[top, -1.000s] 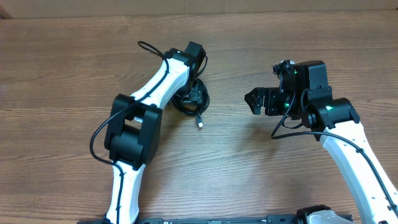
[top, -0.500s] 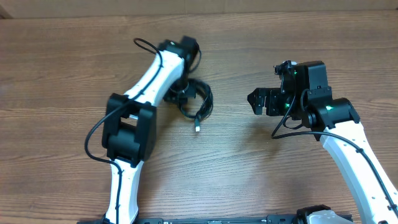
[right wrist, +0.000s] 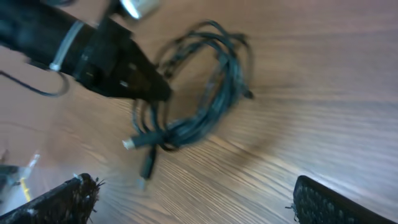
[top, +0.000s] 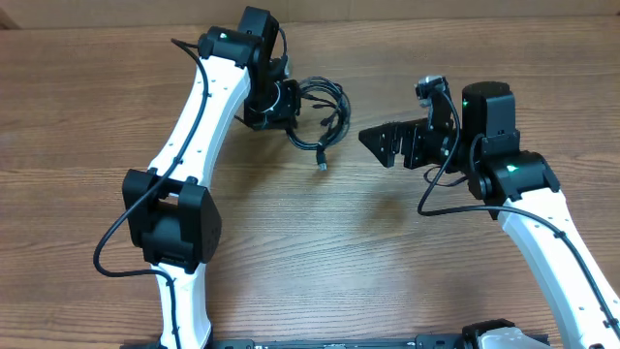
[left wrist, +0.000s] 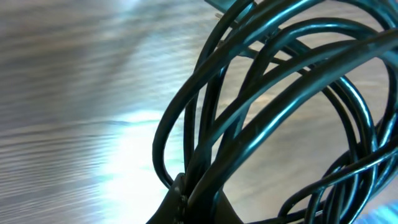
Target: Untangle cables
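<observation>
A brown wood-grain table (top: 97,145) fills the view, with a pale wall strip along its far edge; nothing lies on it, and the cables (top: 325,107) are held up above it toward the far middle.

The left arm (top: 203,116) reaches in from the near-left side of the cables; the right arm (top: 542,223) comes from their near right and stops short. The left gripper (top: 279,105) is at the left edge of the cables; its jaws are closed tight, and the left wrist view shows several glossy black loops pinched together where they meet. The right gripper (top: 380,143) is to the right of the cables, near but apart; its jaws are spread wide and touch nothing. A loose end with a small plug (top: 322,167) trails from the near side of the cables.

The step in hand looks like the first pull: one side of the cables is gripped, and nothing is separated yet. The next move probably calls for the right gripper to close on a loop or on the trailing end, so the two can draw apart; picking one strand, not the whole bunch, will matter.
</observation>
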